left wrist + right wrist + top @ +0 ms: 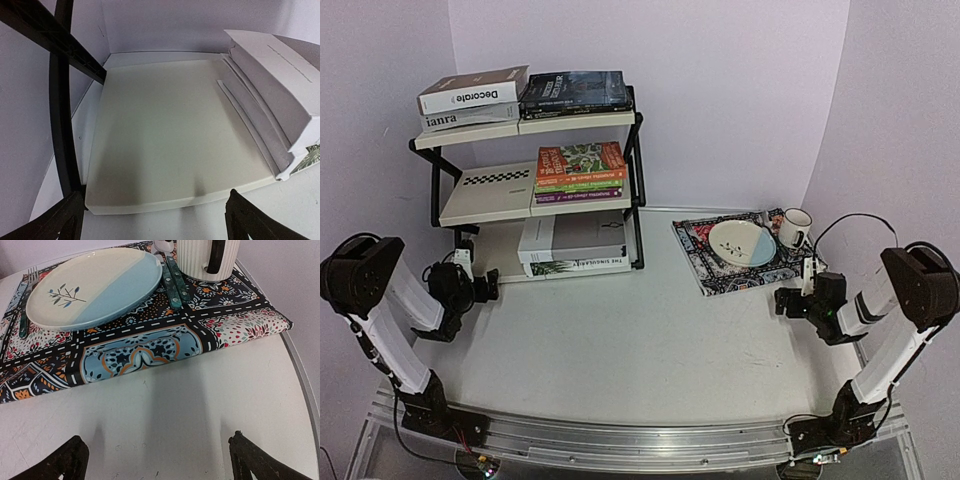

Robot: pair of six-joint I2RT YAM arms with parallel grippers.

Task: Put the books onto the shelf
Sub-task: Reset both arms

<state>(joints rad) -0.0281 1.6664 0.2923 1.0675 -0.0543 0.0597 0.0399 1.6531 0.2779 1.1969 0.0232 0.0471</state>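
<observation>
The shelf [485, 195] stands at the far left of the desk [640, 350], against the back wall, and all the books in view lie flat on its tiers. White books [470, 100] and dark books [575, 92] fill the top tier. An orange, green and purple stack [580, 172] takes the right half of the middle tier. Grey and palm-leaf books [575, 248] take the right half of the bottom tier, leaving its left half bare up to the black frame post [60, 125]. The left claw [490, 288] hangs spread wide and empty just off that tier's front edge. The right claw [782, 300], equally wide and empty, sits low near the front edge of the placemat [150, 345], which carries a plate [95, 285] and mug [205, 257] close to the desk's right rim. Broad bare desk lies between the arms.
</observation>
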